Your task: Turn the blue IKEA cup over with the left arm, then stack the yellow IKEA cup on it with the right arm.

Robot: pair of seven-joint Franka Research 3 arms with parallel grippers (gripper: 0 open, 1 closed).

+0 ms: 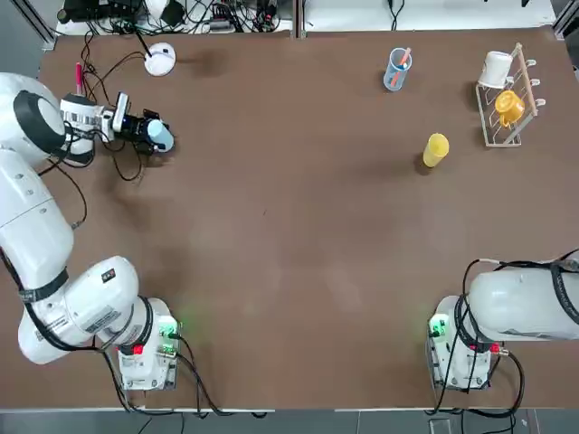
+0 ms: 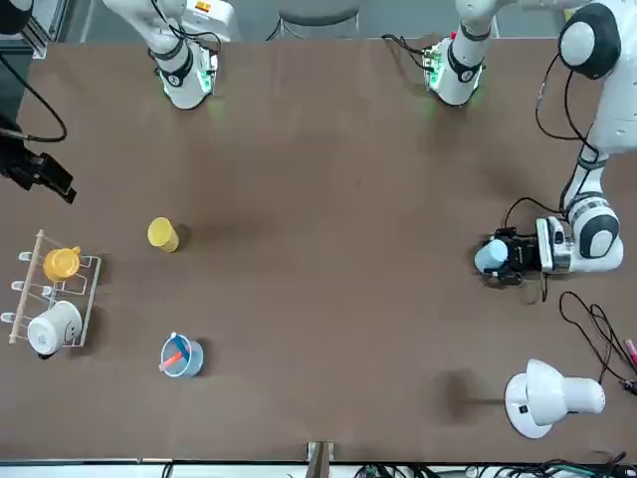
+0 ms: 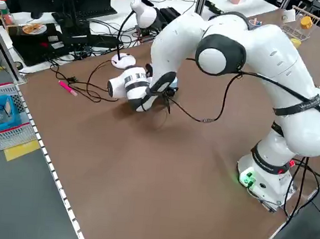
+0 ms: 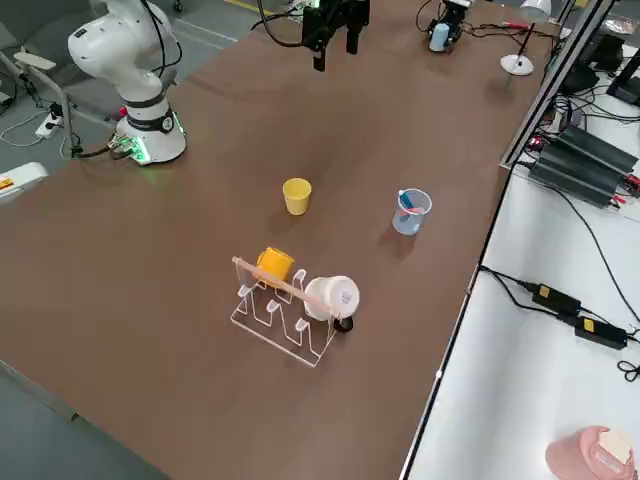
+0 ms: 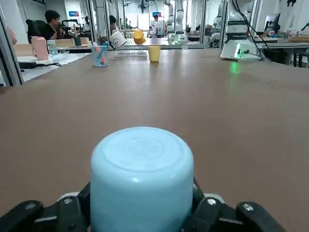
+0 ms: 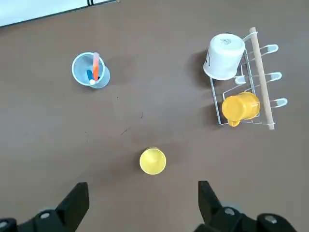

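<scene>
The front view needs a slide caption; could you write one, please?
Left gripper at the blue cup; yellow cup near the mug rack.

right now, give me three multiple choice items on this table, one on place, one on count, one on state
1. Where is the yellow IKEA cup?
a) in the rack
b) on the tabletop
c) inside the clear blue cup

2. How many mugs are on the rack?
a) one
b) two
c) three

3. How is the blue IKEA cup turned?
a) bottom up
b) mouth up
c) flat on its side

1: b, it stands on bare brown table.
2: b, one white, one orange-yellow.
3: a, its closed base faces up in the left claw.
</scene>
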